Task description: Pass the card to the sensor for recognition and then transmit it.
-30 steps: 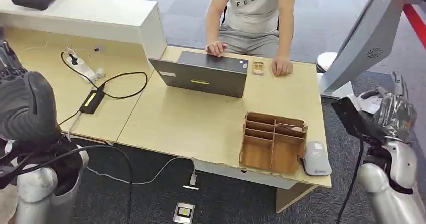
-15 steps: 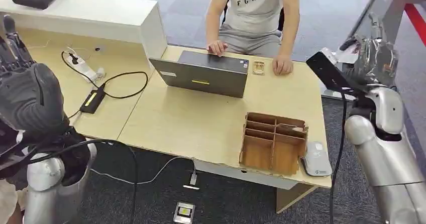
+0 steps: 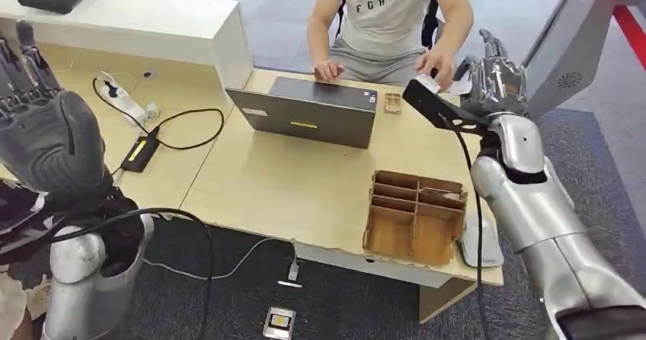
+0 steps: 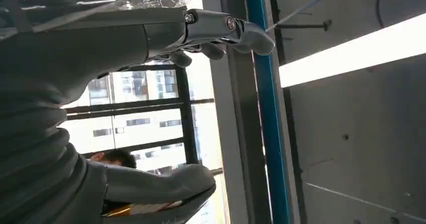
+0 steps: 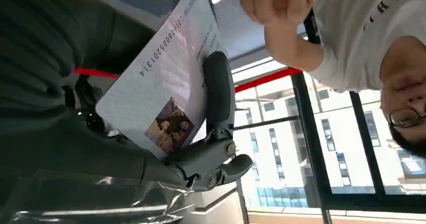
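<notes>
R robot hand [image 3: 499,77] raised at far right of surface [image 3: 305,187], gripping card [image 5: 166,83]; person's hand [image 3: 440,58] reaching for card. L robot hand [image 3: 34,88] raised, fingers apart, holding nothing.

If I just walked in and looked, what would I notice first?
Probably the shiny silver right robot hand raised over the far right corner of the pale wooden desk, holding a white card with a small photo out toward the person in the light grey T-shirt, whose hand reaches for it. Next, the brown wooden slotted organiser box at the desk's near edge, and the dark grey laptop before the person.
</notes>
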Robot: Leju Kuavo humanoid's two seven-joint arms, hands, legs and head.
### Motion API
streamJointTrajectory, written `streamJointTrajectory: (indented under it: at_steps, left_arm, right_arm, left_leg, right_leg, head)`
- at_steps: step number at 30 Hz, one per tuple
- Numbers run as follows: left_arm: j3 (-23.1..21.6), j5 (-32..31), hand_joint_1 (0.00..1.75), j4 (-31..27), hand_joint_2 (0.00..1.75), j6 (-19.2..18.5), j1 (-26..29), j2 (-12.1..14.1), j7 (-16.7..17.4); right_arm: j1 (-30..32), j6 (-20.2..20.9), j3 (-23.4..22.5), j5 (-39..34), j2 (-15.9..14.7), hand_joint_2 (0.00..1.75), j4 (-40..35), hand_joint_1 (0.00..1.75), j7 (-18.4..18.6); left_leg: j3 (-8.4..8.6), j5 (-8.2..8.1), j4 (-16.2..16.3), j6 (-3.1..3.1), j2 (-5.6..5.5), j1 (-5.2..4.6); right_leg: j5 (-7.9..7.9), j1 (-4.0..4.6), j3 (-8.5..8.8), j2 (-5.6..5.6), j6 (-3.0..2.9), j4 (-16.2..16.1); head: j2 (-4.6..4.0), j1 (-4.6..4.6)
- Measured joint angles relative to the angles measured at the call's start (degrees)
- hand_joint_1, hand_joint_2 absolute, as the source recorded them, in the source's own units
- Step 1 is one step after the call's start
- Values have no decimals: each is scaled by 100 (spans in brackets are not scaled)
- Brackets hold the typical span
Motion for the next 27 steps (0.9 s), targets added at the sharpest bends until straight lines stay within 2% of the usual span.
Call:
streamJointTrajectory:
  at_steps: [11, 25, 27]
  left_arm:
    - [-13, 48, 0, 44, 175, -26, 3, -17, -4]
    - [9, 103, 0, 96, 175, -57, -1, -17, -13]
    - [7, 116, 0, 118, 175, -63, -12, -17, -13]
  right_arm:
    - [-187, 203, 300, 114, 269, 175, 691, 175, 208]
    - [-250, 203, 440, 109, 315, 175, 1004, 175, 225]
    - [-252, 203, 455, 109, 311, 175, 1032, 154, 236]
  left_leg:
    - [0, 0, 1, 0, -1, 0]
    - [2, 0, 3, 0, 0, 0]
    - [3, 0, 3, 0, 0, 0]
  right_leg:
    - [0, 1, -1, 0, 0, 0]
    - [0, 1, -1, 0, 0, 0]
    - [0, 1, -1, 0, 0, 0]
  head:
    - [0, 0]
    - [0, 2]
    - [0, 0]
